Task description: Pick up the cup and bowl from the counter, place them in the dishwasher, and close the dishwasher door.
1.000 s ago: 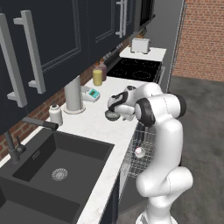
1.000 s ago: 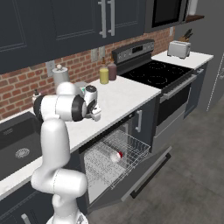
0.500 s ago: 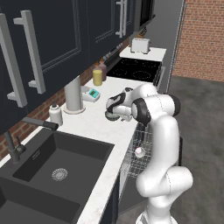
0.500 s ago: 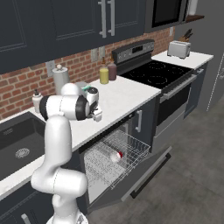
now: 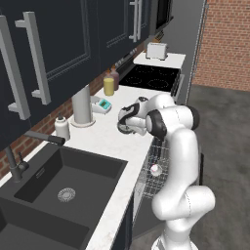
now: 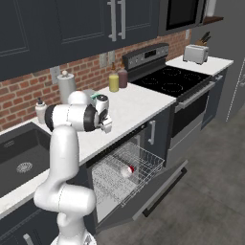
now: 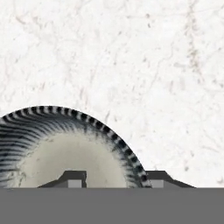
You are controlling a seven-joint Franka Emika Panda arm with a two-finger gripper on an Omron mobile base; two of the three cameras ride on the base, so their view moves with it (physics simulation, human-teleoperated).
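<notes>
In the hand view the two dark fingertips [image 7: 73, 178] straddle the rim of the bowl [image 7: 65, 148]: one tip sits inside over the pale centre, the other just outside on the white counter [image 7: 153, 65]. The tips stand partly apart with the rim between them; whether they already press on it I cannot tell. From the left base view the gripper [image 5: 128, 128] points down at the bowl [image 5: 126, 129] near the counter's front edge. Below it, the dishwasher door [image 6: 143, 198] hangs open, and the red cup [image 6: 127, 171] lies in the wire rack [image 6: 119, 172].
</notes>
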